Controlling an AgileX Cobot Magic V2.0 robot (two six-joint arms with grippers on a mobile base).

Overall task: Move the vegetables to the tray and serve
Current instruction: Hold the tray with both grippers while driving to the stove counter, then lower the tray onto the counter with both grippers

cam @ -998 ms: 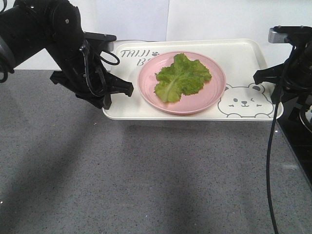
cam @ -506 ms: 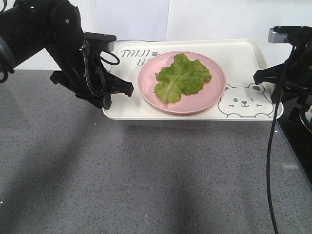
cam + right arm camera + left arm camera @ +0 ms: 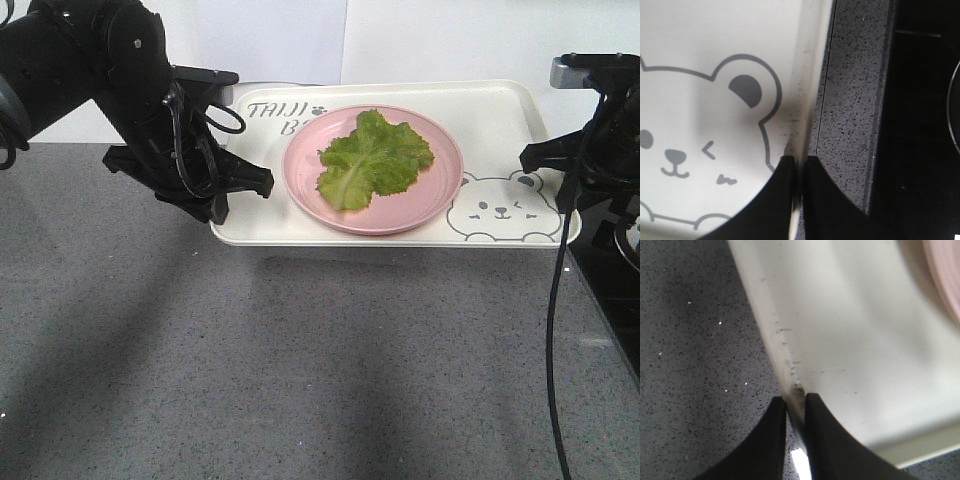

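Above the grey worktop [image 3: 300, 380] the tray [image 3: 500, 120] is held up with the leaf [image 3: 372, 158] lying on a pink plate [image 3: 440, 195] at its middle; the left hand [image 3: 796, 405] is pinching the tray's left rim, fingers nearly closed on it; the right hand [image 3: 799, 165] is pinching the right rim likewise; I judge both are gripping opposite edges so the tray stays level when carried off for serving.

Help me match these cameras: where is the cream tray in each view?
Front view: cream tray upper centre, carrying the pink plate.
Left wrist view: tray rim runs diagonally into the left tool.
Right wrist view: rim enters the right tool.
Shared landmark: bear drawing.
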